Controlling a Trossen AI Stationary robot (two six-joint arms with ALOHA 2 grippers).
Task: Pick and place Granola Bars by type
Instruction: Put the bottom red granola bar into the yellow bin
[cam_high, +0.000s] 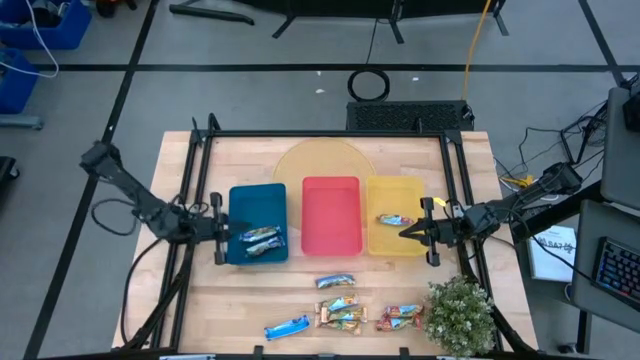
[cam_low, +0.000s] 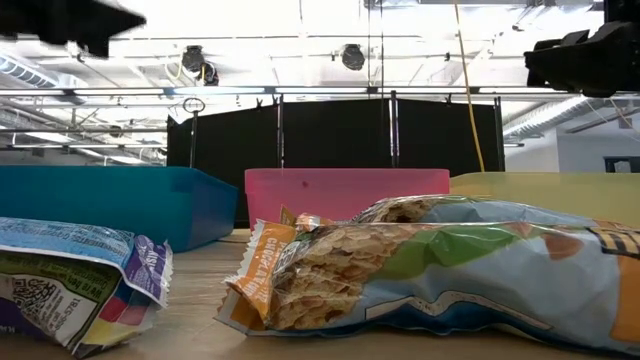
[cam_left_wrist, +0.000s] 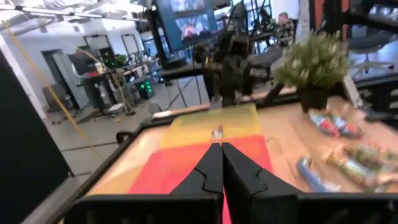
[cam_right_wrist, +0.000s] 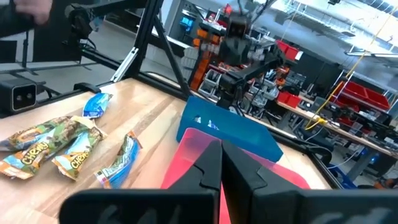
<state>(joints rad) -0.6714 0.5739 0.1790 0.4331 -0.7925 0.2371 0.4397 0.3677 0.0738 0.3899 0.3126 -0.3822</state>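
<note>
Two blue-wrapped bars (cam_high: 260, 240) lie in the blue tray (cam_high: 256, 200), one mostly light-blue bar (cam_high: 394, 220) in the yellow tray (cam_high: 395, 245); red tray (cam_high: 331, 215) between them. Loose bars (cam_high: 345, 312) sit on the table's (cam_high: 200, 300) near edge, beside the plant (cam_high: 460, 315). Left gripper (cam_high: 232, 232) over blue tray, fingers pressed together. Right gripper (cam_high: 408, 232) over yellow tray, fingers together too.

Evenly and brightly lit from overhead in the high view, with only soft, short shadows beside the blue tray (cam_high: 257, 222) and the potted plant (cam_high: 461, 314). Blown-out ceiling lights and window glare across the low view; nearest granola bar wrapper (cam_low: 440, 265) soft, perhaps too close for focus. Smeared with motion blur throughout the left wrist view. Sharper in the right wrist view, glossy highlights on wrappers.
</note>
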